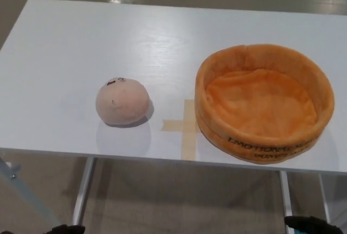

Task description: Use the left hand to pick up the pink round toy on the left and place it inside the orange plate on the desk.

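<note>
Bottom edge of the head view: 2 dark slivers, 1 at the left (64, 229) and 1 at the right (313, 224), below the desk's near edge. Probably the robot's left hand and right hand, low and well short of the desk; too little shows to tell finger state on either.

White desk (65, 44) on metal legs (82, 190). Toward the near edge, left of centre, sits the pink round plush toy (122, 101), upright, small face marks on top. Just right of it, a tan tape cross (184, 127) on the surface, between toy and plate.

Right side: orange plush plate (264, 102) with high soft rim, black lettering on its near wall, interior empty. Toy and plate are apart.
</note>
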You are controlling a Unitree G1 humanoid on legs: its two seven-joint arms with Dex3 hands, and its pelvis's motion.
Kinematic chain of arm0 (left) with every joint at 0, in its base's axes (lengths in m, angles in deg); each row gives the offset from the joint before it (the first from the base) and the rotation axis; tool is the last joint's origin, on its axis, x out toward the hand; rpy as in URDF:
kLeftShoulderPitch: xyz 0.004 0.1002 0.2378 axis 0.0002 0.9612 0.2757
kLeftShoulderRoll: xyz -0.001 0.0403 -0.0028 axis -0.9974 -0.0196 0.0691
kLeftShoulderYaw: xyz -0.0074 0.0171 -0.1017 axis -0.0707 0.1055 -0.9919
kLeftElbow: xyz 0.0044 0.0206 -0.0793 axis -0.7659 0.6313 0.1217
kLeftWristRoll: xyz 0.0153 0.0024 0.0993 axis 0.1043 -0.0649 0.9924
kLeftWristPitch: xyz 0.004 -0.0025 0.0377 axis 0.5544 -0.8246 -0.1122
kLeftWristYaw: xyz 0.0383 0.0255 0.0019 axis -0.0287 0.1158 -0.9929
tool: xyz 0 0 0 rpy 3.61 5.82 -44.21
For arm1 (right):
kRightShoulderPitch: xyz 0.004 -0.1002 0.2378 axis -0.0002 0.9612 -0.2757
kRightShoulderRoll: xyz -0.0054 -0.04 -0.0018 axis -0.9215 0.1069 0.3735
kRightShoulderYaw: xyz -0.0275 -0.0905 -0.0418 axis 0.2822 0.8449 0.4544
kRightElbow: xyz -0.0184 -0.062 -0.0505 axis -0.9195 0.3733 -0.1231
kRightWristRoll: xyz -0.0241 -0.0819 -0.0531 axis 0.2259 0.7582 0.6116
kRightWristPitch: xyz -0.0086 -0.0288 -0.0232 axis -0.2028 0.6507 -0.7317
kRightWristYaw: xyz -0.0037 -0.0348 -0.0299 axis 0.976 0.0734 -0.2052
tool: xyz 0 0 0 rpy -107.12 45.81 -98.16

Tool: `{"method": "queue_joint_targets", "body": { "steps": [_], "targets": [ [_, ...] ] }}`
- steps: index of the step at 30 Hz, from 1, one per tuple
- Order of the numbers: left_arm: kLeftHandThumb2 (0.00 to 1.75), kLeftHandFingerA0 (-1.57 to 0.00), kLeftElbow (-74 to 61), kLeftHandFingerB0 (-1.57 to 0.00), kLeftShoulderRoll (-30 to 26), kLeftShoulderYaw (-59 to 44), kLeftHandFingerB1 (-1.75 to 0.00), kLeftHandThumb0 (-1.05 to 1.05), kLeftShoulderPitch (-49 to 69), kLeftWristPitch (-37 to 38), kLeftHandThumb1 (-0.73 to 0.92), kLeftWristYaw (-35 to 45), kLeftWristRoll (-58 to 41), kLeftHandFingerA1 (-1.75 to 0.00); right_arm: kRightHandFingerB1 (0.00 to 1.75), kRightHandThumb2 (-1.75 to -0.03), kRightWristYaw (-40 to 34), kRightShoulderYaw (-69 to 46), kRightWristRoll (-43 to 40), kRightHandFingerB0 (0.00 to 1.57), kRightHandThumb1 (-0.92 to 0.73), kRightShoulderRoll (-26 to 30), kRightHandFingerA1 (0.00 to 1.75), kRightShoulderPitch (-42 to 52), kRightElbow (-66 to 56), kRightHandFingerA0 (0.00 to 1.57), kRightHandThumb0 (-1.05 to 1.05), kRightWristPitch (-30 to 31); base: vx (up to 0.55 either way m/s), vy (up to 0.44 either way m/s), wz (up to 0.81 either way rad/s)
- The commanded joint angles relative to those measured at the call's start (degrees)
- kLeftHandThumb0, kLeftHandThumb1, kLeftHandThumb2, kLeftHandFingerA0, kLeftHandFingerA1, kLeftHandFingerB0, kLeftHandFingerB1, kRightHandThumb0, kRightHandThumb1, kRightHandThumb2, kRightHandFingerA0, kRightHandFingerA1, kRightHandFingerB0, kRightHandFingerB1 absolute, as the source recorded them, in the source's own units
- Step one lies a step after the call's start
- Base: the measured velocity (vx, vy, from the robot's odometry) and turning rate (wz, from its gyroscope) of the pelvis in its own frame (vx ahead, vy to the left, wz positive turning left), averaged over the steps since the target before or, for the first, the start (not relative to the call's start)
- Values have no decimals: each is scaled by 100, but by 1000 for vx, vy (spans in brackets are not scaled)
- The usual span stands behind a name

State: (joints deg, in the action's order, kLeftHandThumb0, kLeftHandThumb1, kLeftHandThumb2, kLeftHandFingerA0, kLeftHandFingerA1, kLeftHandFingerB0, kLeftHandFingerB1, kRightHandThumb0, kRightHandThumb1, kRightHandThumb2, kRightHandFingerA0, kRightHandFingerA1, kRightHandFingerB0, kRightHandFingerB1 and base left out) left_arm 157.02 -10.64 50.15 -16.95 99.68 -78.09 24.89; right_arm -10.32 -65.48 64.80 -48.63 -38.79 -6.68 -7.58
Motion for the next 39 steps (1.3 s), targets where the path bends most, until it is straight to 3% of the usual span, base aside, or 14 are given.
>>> {"method": "queue_joint_targets", "body": {
  "steps": [1, 10, 11, 12, 13, 22, 23, 24, 25, 26, 31, 32, 33, 39],
  "targets": [
    [59, -41, 199, -36, -58, 19, -34, -33, -22, 439, 64, -90, 89, -40, 52, -58, -159, -49, -56, 56, -61, -12, 77, 0, 164, 70, -35, -443, 0, 0, 0],
    [64, -14, 58, -14, -291, -68, -30, -38, 50, 823, 55, 760, -96, -36, 52, -57, -199, -22, -43, 55, -61, -16, 74, 37, 222, 69, -32, -544, 0, 0, 0],
    [99, -2, -26, 0, -402, -52, -47, -23, 72, 915, 54, 1134, -130, -50, 51, -57, -212, -16, -35, 55, -61, -13, 75, 34, 228, 68, -31, -548, 0, 0, 0],
    [99, -2, -77, 0, -469, -18, -47, -23, 86, 957, 54, 1291, -117, -50, 51, -57, -213, -20, -41, 55, -61, -15, 75, 33, 231, 68, -31, -546, 0, 0, 0],
    [58, -7, -271, -9, -634, 63, -26, -23, 169, 1223, 53, 1660, -109, -24, 51, -57, -203, -34, -58, 55, -59, -12, 70, 29, 231, 64, -31, -535, 0, 0, 0],
    [58, -9, -2373, -11, -1505, 366, -27, -27, 994, 1723, 54, 3336, -566, -29, 49, -56, -383, 17, 16, 53, -58, 15, 69, 47, 217, 58, -32, -622, 0, 0, 0],
    [97, -2, -3652, 0, -1946, 481, -46, -22, 1408, 1431, 52, 3943, -902, -50, 49, -57, -391, 5, 1, 53, -58, 8, 66, 34, 218, 57, -29, -613, 0, 0, 0],
    [97, -2, -3808, 0, -1993, 489, -46, -22, 1463, 1369, 52, 3996, -939, -50, 49, -57, -391, 5, 0, 53, -58, 7, 66, 32, 218, 57, -29, -611, 0, 0, 0],
    [65, -13, -4515, -14, -2297, 552, -31, -42, 1686, 1385, 52, 4115, -1000, -35, 50, -56, -391, -2, -9, 53, -58, 3, 66, 19, 217, 58, -31, -599, 0, 0, 0],
    [97, -1, -5243, 0, -2581, 635, -46, -30, 1879, 1405, 46, 4324, -1188, -49, 49, -56, -394, 2, -6, 53, -57, 1, 66, 9, 215, 57, -31, -593, 0, 0, 0],
    [96, -1, -6627, 0, -3060, 806, -46, -31, 2163, 1353, 45, 4703, -1650, -49, 47, -56, -343, -6, -25, 51, -58, -4, 65, -3, 210, 57, -36, -582, 0, 0, 0],
    [58, -16, -6893, -19, -3139, 804, -29, -46, 2240, 1290, 57, 4701, -1695, -30, 47, -57, -346, 0, -18, 51, -58, -3, 64, -3, 213, 57, -34, -585, 0, 0, 0],
    [96, -6, -7273, -6, -3263, 867, -49, -26, 2299, 1255, 45, 4817, -1887, -51, 48, -57, -338, -9, -27, 52, -59, -4, 65, -5, 216, 57, -32, -588, 0, 0, 0],
    [69, -24, -8247, -24, -3564, 1004, -39, -48, 2306, 1124, 51, 5211, -2668, -41, 49, -56, -347, 16, 5, 52, -59, 26, 66, -14, 217, 57, -36, -614, 0, 0, 0]
  ]
}}
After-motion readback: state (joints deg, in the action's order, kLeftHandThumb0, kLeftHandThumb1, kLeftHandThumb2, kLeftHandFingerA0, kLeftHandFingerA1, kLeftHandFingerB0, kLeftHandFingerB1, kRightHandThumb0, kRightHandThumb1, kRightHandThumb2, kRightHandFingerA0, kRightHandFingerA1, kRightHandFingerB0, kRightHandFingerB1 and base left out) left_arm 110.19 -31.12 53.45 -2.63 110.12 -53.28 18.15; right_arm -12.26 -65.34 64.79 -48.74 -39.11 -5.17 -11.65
